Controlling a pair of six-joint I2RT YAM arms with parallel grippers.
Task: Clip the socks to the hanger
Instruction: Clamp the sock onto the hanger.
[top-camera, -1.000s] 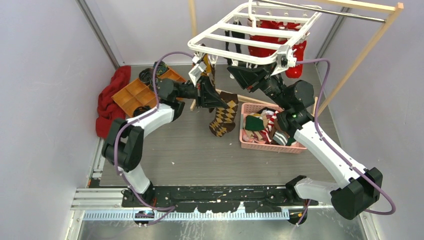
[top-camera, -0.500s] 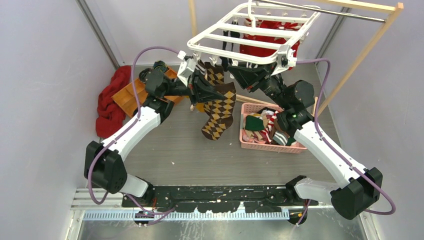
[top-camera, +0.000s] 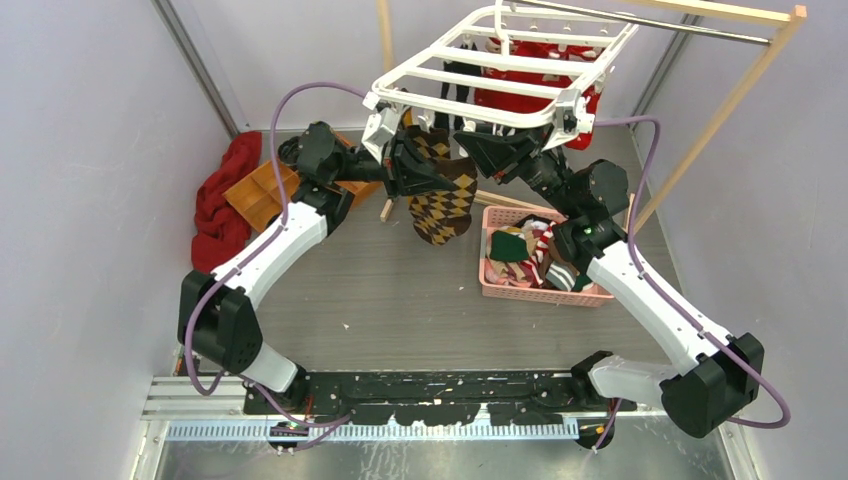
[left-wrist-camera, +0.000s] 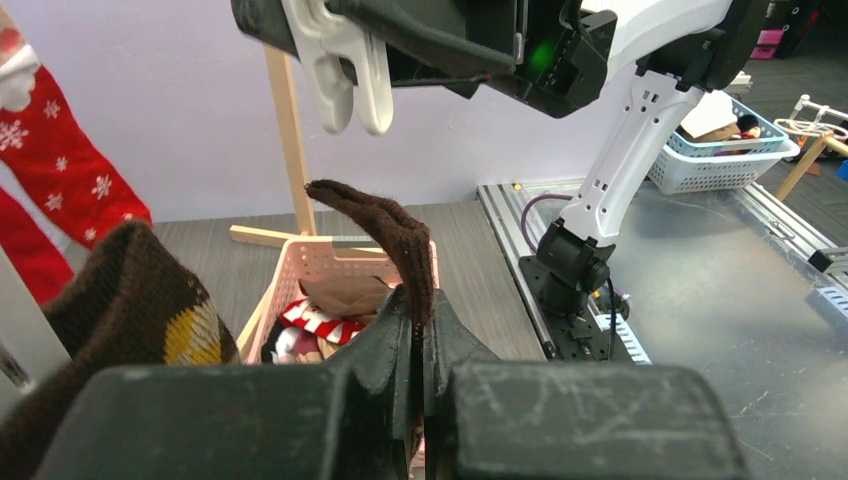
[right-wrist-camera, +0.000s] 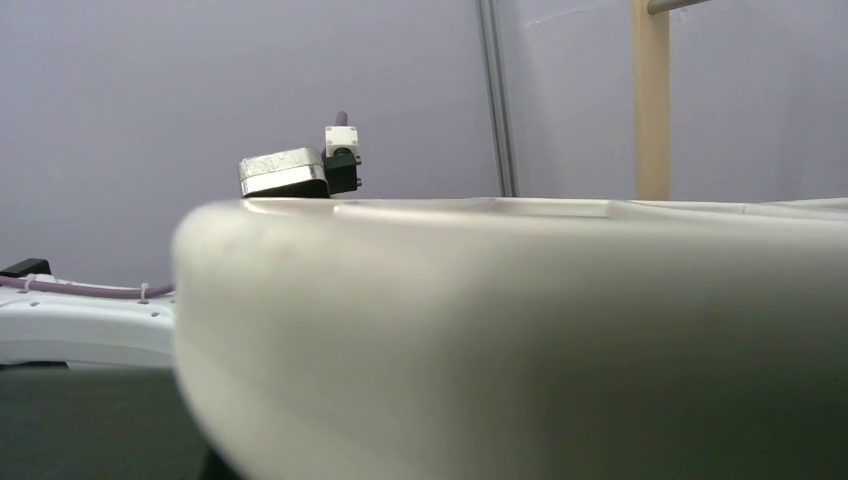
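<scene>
**Argyle sock raised to a clip under the hanger**

The left hand is fully closed on the cuff of the brown argyle sock. In the left wrist view the cuff stands pinched between the two fingers and arcs up and over them. The rest of the sock hangs free above the worktop, with its cream and mustard diamonds facing the overhead camera. It sits just below the near left corner of the white hanger.

The right hand reaches in from the other side, under the hanger's near edge. It appears to be closed partway on a white clip. The clip's two prongs stick out below the black fingers, just above the sock's cuff and not touching it. A blurred white surface fills most of the right wrist view and hides that hand's own fingers.

A pink basket of mixed socks stands on the worktop below the right arm. An orange compartment tray and a red cloth lie at the far left. Red stockings with white snowflakes hang behind. A green light glows on the right arm.
</scene>
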